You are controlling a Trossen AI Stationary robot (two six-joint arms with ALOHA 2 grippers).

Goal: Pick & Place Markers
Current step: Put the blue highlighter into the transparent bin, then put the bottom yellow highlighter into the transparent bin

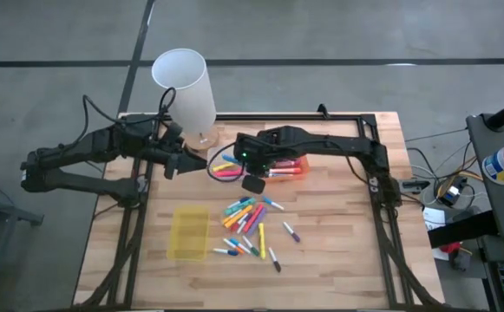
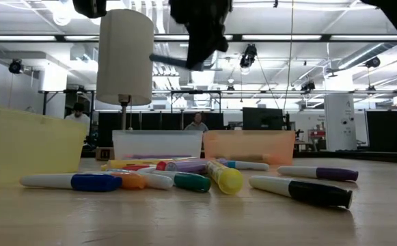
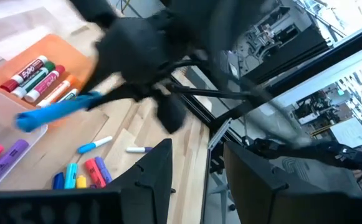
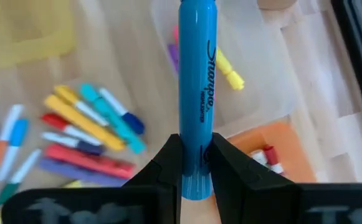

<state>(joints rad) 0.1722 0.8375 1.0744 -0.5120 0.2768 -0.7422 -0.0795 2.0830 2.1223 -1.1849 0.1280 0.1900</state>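
- Wooden bench (image 1: 338,217) is crowded: your right tool (image 4: 192,163) is clamped on the blue marker (image 4: 197,81) above the clear tray (image 4: 261,74) near the back edge; a thin end-grip could swing it.
- Left tool (image 3: 196,165), part open and empty, sits close; you risk collision.
- Loose markers (image 1: 250,227) lie mid-bench.

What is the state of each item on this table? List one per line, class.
right hand: shut on the blue marker, above the trays
left hand: open, empty, beside the white cylinder
loose markers: lying scattered on the table
yellow tray: empty
clear tray: holds several markers
orange tray: holds markers side by side
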